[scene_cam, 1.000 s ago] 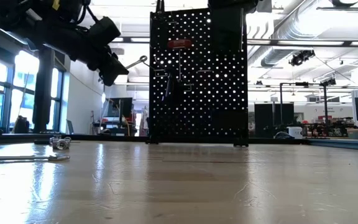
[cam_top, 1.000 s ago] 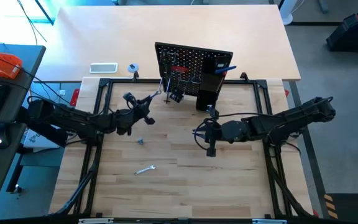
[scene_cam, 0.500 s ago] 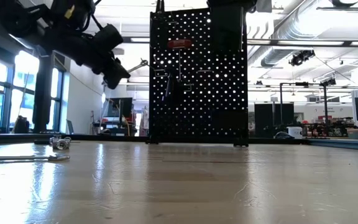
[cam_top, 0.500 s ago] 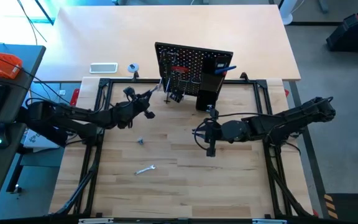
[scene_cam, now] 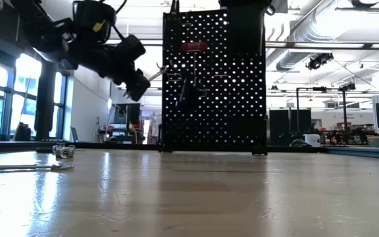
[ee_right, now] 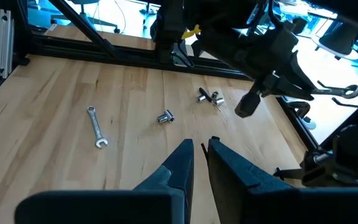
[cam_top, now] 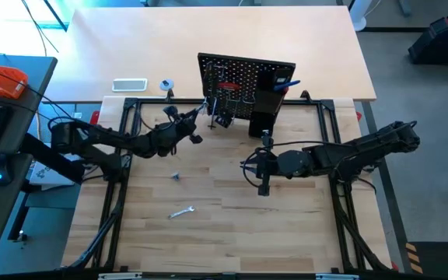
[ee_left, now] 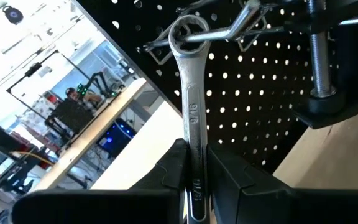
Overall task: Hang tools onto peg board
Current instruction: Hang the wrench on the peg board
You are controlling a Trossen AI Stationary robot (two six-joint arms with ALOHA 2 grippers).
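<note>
Mostly done: peg board [cam_top: 243, 78] holds several tools; left gripper [ee_left: 191, 165] clamps a wrench [ee_left: 188, 93], ring on hook [ee_left: 229, 34]. Right gripper [ee_right: 197, 155] nearly shut, empty. Second wrench [cam_top: 181, 211] and small bits remain on table.

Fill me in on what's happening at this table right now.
The left gripper is shut on a silver wrench and has its ring end over a hook on the peg board. The right gripper waits near the table's middle, holding nothing. Another wrench and a small metal piece lie on the table.
</note>
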